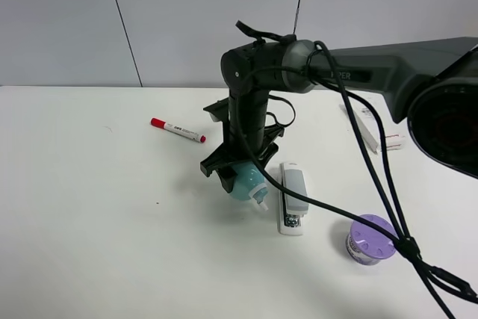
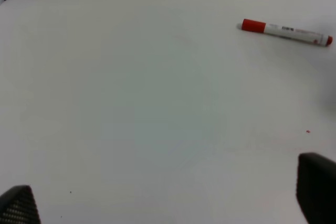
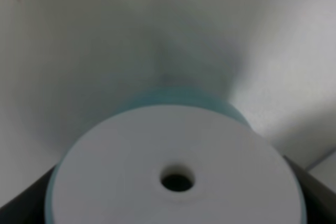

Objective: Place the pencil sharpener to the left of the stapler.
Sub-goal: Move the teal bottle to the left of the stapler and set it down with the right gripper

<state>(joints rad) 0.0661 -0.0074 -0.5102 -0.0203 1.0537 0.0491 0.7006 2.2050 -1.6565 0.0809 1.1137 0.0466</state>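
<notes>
- The right gripper (image 1: 240, 175) reaches across the middle of the table (image 1: 89, 214). Its jaws are closed around the teal body of the pencil sharpener (image 1: 246, 181).
- In the right wrist view the flat white end of the pencil sharpener (image 3: 178, 161), with a small hole, fills the picture between two dark jaws.
- Seen from the high camera, the pencil sharpener is tilted, with its white tip toward 5 o'clock. It sits just beside the stapler (image 1: 292, 198), at about the stapler's 10 o'clock.
- I cannot tell if it rests on the table or hangs a little above it.
- The left gripper (image 2: 168, 198) is wide open over bare table and holds nothing. A red marker (image 2: 286, 32) lies well apart from it.
- My judgement: this is the placing step, nearly finished, because the spot is already left of the stapler.
- The next move calls for setting it down fully, opening the jaws slowly and lifting straight up. The white tip is very near the stapler and could push it.
</notes>
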